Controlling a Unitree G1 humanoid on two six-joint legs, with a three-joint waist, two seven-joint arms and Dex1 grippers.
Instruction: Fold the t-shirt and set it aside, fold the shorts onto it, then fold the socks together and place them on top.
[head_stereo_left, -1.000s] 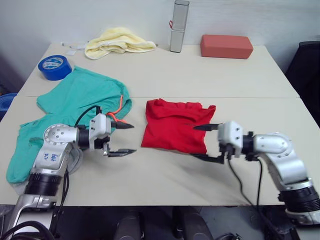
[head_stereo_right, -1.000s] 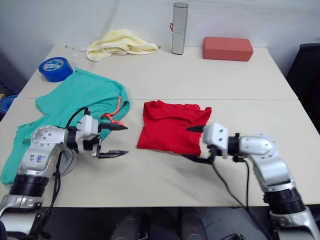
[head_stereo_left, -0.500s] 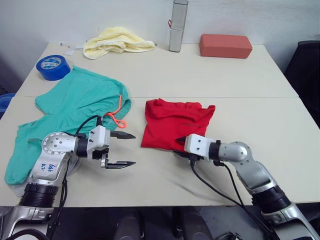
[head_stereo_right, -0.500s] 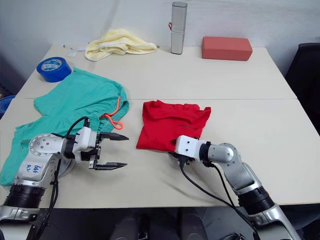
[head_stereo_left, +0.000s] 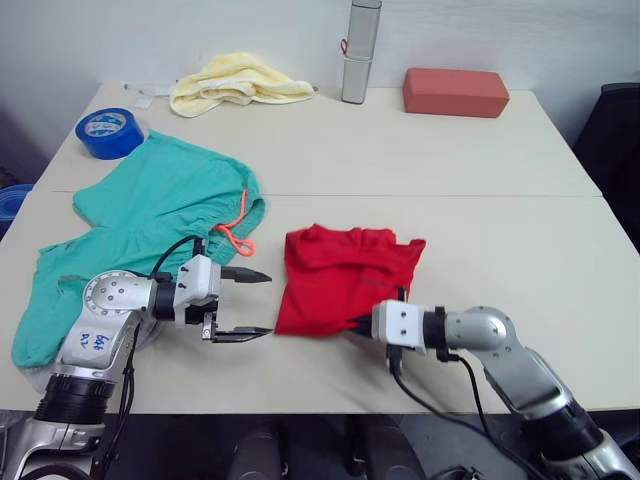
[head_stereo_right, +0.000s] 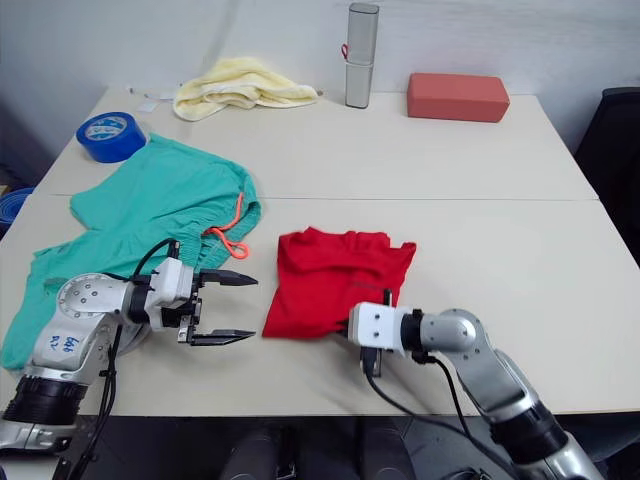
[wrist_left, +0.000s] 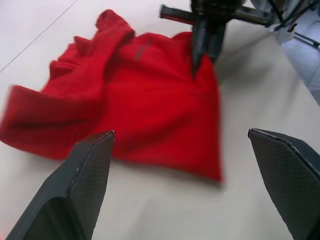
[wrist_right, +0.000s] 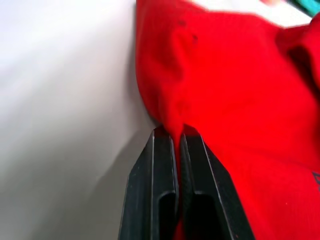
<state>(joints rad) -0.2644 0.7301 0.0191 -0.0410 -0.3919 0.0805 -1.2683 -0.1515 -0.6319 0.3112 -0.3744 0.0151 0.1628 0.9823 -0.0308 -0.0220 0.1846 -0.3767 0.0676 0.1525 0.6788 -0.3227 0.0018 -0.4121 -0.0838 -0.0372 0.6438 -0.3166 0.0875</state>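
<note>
T-shirt lies part-folded mid-surface, its near edge pinched in the right gripper; left gripper hangs open beside it; shorts lie unfolded

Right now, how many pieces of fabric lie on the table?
3: the red t-shirt near the front edge, pinched by the right claw; the teal shorts on the robot's left; the yellow towel at the far edge. Socks may be hidden.

One t-shirt, one shorts, one towel.
</note>
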